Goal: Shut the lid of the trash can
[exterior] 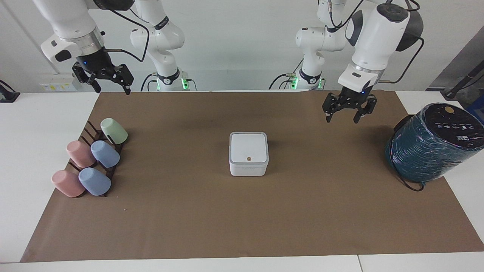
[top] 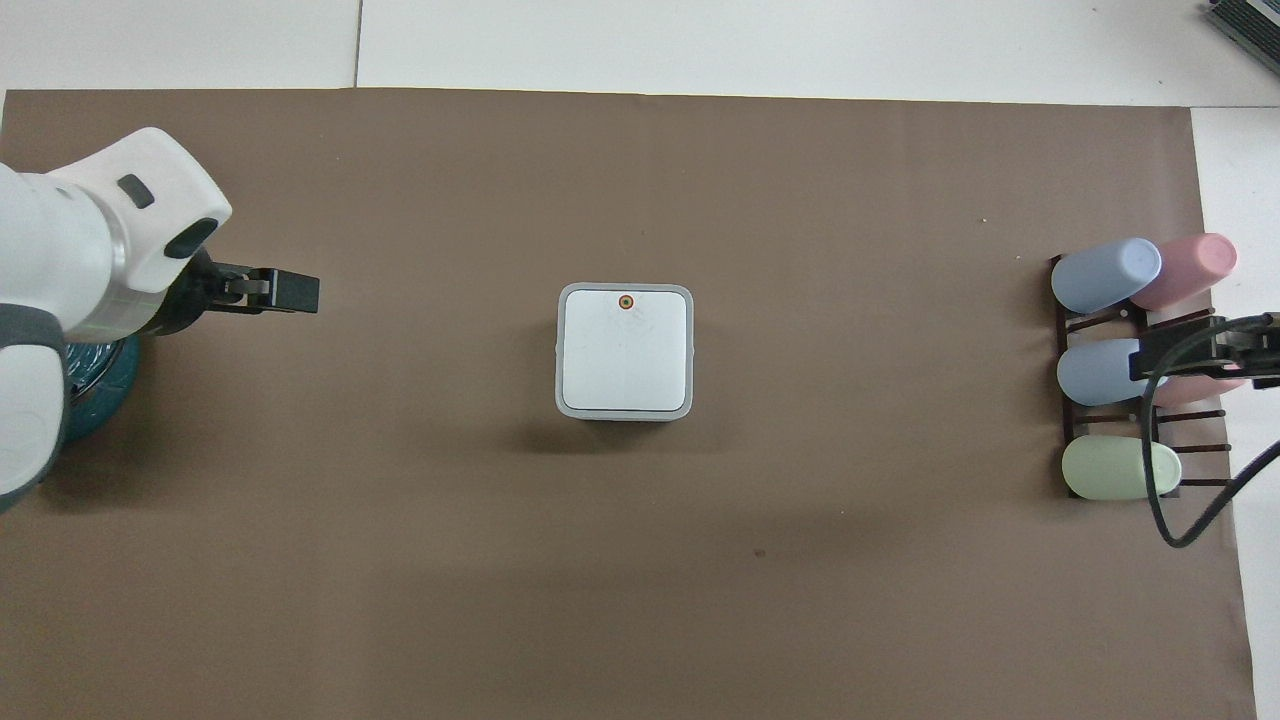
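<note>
Now the lid (exterior: 248,147) flat on the trash can (exterior: 248,166), left gripper (exterior: 348,112) raised well apart, spread wide and empty, right gripper (exterior: 109,82) waiting, spread, empty.

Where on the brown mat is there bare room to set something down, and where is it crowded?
Bare mat surrounds the trash can: wide patches lie between it and the cup rack, and between it and the teal cylinder. The rack's end is crowded.
</note>
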`<action>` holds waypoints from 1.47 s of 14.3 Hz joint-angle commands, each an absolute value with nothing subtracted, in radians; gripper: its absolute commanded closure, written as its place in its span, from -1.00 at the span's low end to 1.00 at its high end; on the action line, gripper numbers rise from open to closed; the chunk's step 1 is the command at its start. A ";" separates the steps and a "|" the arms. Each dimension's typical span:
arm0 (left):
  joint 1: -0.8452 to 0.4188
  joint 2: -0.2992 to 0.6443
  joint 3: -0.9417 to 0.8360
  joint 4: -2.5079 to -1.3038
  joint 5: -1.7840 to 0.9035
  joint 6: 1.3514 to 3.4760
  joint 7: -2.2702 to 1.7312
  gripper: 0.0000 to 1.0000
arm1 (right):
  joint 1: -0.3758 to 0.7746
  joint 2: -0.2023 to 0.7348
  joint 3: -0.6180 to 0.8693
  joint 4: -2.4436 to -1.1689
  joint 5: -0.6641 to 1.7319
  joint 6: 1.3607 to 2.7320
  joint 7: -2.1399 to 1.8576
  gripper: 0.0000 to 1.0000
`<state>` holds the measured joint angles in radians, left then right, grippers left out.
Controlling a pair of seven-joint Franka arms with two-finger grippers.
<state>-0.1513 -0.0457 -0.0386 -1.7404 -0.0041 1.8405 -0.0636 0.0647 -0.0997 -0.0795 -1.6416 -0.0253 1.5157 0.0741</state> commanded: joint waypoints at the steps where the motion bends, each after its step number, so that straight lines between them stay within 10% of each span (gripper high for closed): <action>1: -0.088 -0.045 -0.051 -1.645 0.008 1.717 -0.002 -1.00 | 0.064 -0.115 -0.081 -1.647 -0.011 1.500 0.060 -1.00; 10: -0.028 0.018 -0.040 -1.416 -0.003 1.410 0.055 -1.00 | 0.064 -0.115 -0.081 -1.647 -0.011 1.500 0.060 -1.00; 21: -0.026 -0.057 -0.048 -1.546 0.008 1.473 0.044 -1.00 | 0.064 -0.115 -0.081 -1.647 -0.011 1.500 0.060 -1.00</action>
